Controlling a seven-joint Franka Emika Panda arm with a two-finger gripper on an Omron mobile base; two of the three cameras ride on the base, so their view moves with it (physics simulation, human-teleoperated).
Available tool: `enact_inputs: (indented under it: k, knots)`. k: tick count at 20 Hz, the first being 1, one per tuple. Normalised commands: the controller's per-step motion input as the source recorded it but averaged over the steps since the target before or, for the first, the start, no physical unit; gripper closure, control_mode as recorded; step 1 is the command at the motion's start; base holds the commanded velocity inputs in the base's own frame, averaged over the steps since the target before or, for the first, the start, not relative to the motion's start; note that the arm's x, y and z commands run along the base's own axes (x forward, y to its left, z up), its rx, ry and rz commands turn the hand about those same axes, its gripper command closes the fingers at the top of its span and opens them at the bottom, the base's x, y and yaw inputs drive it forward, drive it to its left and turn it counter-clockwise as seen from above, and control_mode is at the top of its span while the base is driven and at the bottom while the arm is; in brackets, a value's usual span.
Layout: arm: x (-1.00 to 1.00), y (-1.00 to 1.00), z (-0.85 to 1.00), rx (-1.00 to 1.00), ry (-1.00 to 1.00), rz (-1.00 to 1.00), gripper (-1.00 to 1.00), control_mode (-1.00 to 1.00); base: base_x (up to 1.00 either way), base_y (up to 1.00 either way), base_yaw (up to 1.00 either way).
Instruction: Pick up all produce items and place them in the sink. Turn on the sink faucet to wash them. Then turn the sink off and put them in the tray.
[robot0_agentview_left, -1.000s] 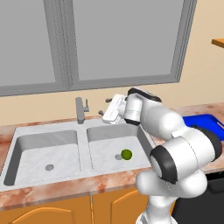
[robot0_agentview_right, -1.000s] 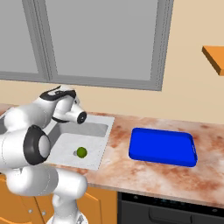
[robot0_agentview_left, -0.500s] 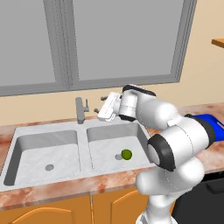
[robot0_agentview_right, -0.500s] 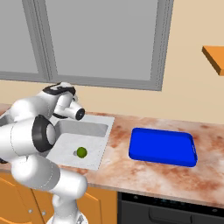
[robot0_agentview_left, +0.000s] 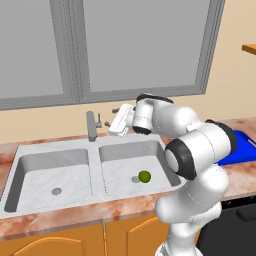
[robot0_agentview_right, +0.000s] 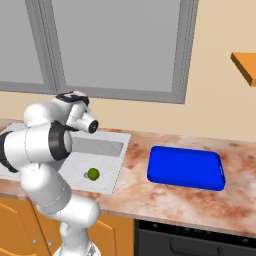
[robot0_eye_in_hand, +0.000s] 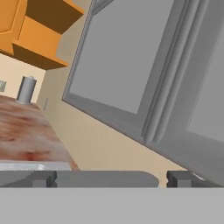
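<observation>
A small yellow-green fruit (robot0_agentview_left: 144, 176) (robot0_agentview_right: 93, 174) lies in the right bowl of the pale marbled sink (robot0_agentview_left: 95, 150) (robot0_agentview_right: 107, 145), close to the drain. The short grey sink faucet (robot0_agentview_left: 91, 126) stands behind the divider between the two bowls. My gripper (robot0_agentview_left: 110, 116) hovers just right of the faucet's top, level with its side lever, open and holding nothing. In the hand view the fingertips (robot0_eye_in_hand: 43, 178) stand wide apart with a grey bar (robot0_eye_in_hand: 105, 178) low between them. The blue tray (robot0_agentview_right: 185, 167) (robot0_agentview_left: 240, 147) rests on the counter right of the sink.
A window with a grey frame (robot0_agentview_left: 145, 92) runs along the wall behind the sink. The hand view looks along the counter (robot0_eye_in_hand: 26, 140) to a grey canister (robot0_eye_in_hand: 26, 89) and orange wall cabinets (robot0_eye_in_hand: 39, 26). An orange shelf (robot0_agentview_right: 245, 65) juts out at upper right.
The hand has shifted a little left and up, closer to the faucet. The jaws stayed open. The fruit and tray have not moved.
</observation>
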Motion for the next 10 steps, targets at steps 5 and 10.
enact_inputs:
  k: [5, 10]
  knots:
    - [0.31, 0.00, -0.15, 0.00, 0.00, 0.06, -1.00, -1.00, 0.00, 0.00, 0.00]
    - [0.32, 0.02, -0.16, 0.00, 0.00, 0.05, -1.00, -1.00, 0.00, 0.00, 0.00]
